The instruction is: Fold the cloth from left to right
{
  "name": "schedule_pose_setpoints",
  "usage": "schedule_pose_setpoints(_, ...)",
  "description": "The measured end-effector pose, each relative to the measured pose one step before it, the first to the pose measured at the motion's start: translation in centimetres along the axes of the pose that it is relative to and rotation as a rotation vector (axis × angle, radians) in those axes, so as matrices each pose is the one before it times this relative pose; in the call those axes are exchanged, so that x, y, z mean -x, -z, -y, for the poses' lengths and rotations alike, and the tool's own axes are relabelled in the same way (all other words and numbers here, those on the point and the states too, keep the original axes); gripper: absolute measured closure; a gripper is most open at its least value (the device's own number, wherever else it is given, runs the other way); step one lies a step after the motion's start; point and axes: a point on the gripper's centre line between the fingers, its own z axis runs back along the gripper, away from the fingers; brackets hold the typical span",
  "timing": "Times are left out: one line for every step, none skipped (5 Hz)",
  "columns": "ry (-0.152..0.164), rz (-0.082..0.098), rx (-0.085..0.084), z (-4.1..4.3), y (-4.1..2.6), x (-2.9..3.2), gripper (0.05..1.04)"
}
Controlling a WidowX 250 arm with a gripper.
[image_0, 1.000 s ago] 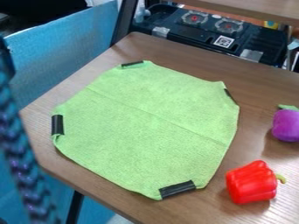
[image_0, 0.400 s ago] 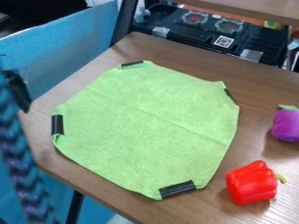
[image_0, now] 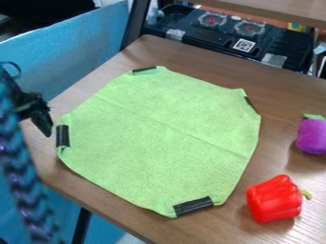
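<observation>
Cloth (image_0: 159,138), light green and finely nubbly, lies spread flat on the table (image_0: 280,100), its outline roughly eight-sided because the corners are blunted. Nearest to the camera, at the left edge of the view, a dark braided strand (image_0: 24,186) runs down, blurred, with blue and purple glints in its weave. At the near end of the cloth a strip of black tape (image_0: 193,206) binds the blunt corner, and the edge beside it curves smoothly. To the right stands a glossy red toy bell pepper (image_0: 274,199), lobed and smooth, its yellow-green stem pointing outward; it is near the cloth but apart from it. Farther back on that side sits a rounded purple toy (image_0: 312,137) with a green leaf, partly cut off by the view's edge. My claw (image_0: 43,121), black and pointing down, hangs at the left by the table's edge; whether it is parted or closed I can't tell. The cloth's left taped corner is just beside my tip, on the right of it in the view, and most of the cloth stretches away on that same side. A straight crease crosses it diagonally. Beyond the wood-grained tabletop are a blue panel (image_0: 73,52) and a black case (image_0: 210,38) with two round burner shapes.
</observation>
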Motion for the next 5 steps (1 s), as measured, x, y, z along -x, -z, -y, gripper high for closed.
schedule_pose_setpoints(0.0130,0.0118,-0.0168,1.149,0.705,0.000,0.084)
schedule_pose_setpoints(-0.0083,0.0071,-0.0093,0.598,0.330,-0.004,0.084)
schedule_pose_setpoints(0.0022,0.0100,-0.0134,0.744,0.446,-0.154,0.113)
schedule_pose_setpoints(-0.0104,0.0091,-0.0305,0.053,0.878,-0.435,0.418)
schedule_pose_setpoints(-0.0093,0.0280,-0.0341,-0.337,0.665,-0.704,0.717)
